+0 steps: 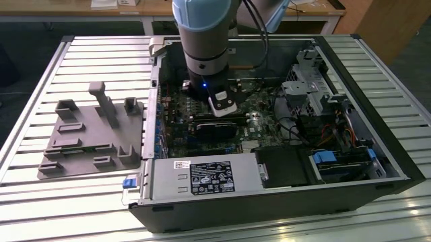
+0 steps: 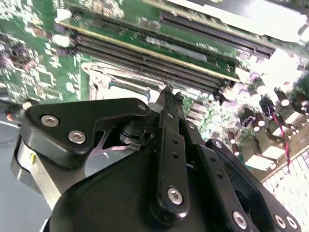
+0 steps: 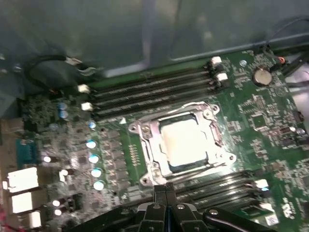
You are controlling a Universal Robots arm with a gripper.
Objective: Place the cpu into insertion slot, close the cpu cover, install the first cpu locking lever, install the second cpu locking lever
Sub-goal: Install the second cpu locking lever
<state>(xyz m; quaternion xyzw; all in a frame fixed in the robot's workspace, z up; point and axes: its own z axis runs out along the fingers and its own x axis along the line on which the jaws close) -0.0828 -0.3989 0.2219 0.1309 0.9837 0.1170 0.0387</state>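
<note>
A robotics lab or test workshop is suggested by what is seen in the exterior view. An opened desktop computer case (image 1: 283, 131) is laid on its side on a worktable (image 1: 40, 91) built of slotted aluminium rails, with a grey moulded fixture plate (image 1: 91, 136) set at about nine o'clock from the case. A robot arm (image 1: 205, 45) is lowered into the case from twelve o'clock, and wooden benches (image 1: 135, 10) are seen behind it over a dark floor.
</note>
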